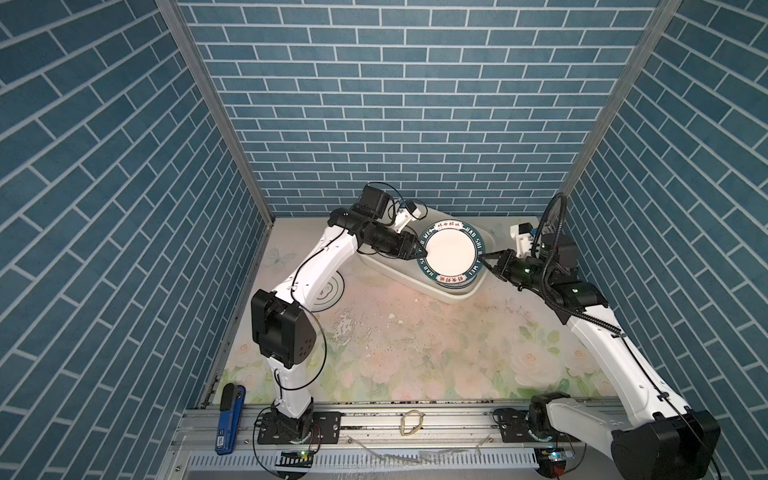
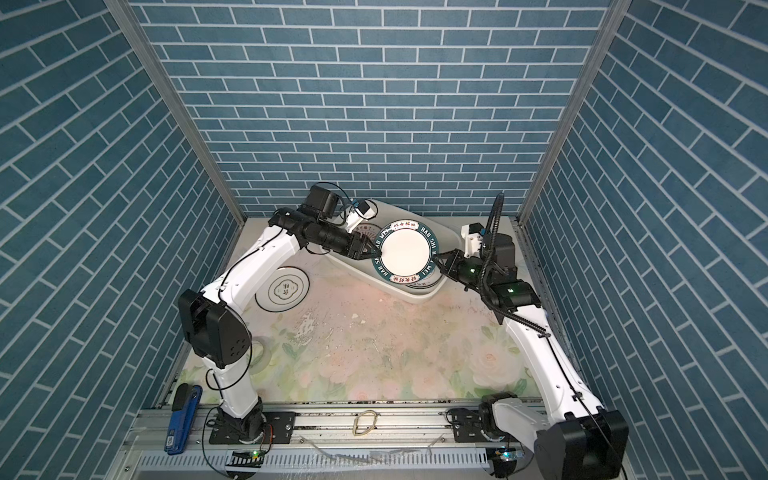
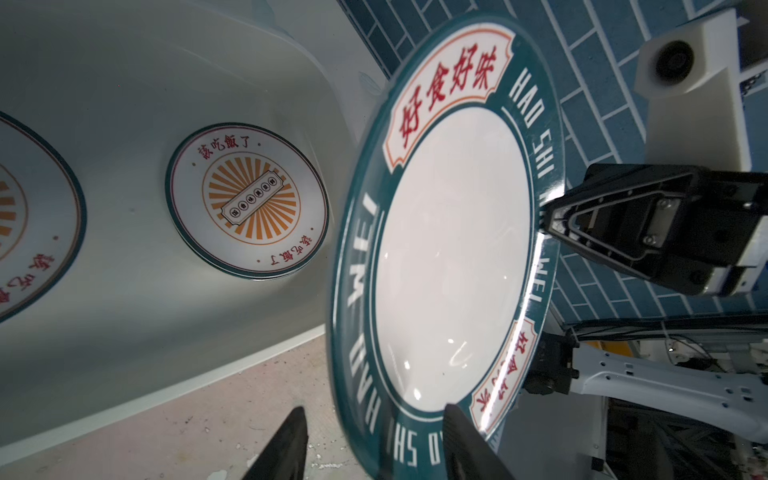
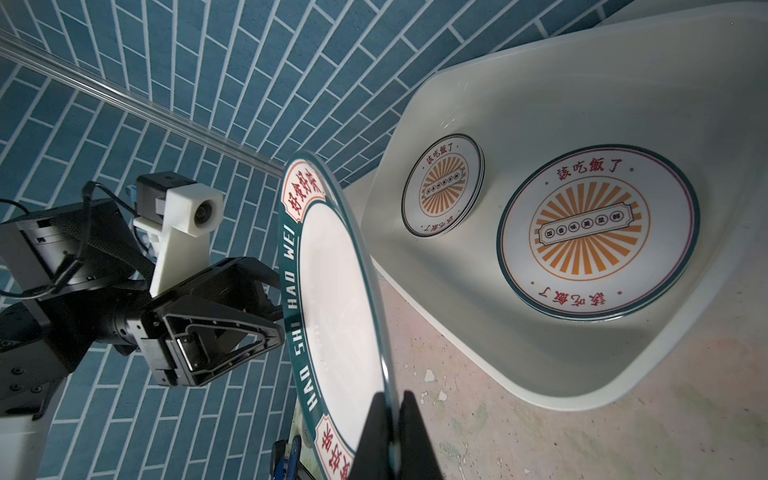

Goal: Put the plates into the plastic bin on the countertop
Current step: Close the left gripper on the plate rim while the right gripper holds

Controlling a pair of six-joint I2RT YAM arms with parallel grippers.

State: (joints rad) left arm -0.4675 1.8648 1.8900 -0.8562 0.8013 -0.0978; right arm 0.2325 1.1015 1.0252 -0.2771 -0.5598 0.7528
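A white plate with a green lettered rim (image 1: 451, 253) (image 2: 405, 253) hangs tilted over the plastic bin (image 1: 457, 297) (image 2: 419, 298) in both top views. My right gripper (image 1: 488, 259) (image 4: 394, 397) is shut on its right rim. My left gripper (image 1: 419, 249) (image 3: 374, 415) straddles the opposite rim, jaws apart, one finger clear of the plate. Inside the bin lie a small sunburst plate (image 3: 247, 199) (image 4: 442, 185) and a larger sunburst plate (image 4: 598, 232). Another plate with a thin dark rim and emblem (image 2: 282, 289) lies on the countertop (image 1: 415, 345), partly under my left arm.
The bin sits at the back of the countertop against the blue brick wall (image 1: 395, 124). Side walls stand close on both sides. A blue tool (image 1: 228, 415) and a rubber band (image 1: 411, 422) lie on the front metal rail.
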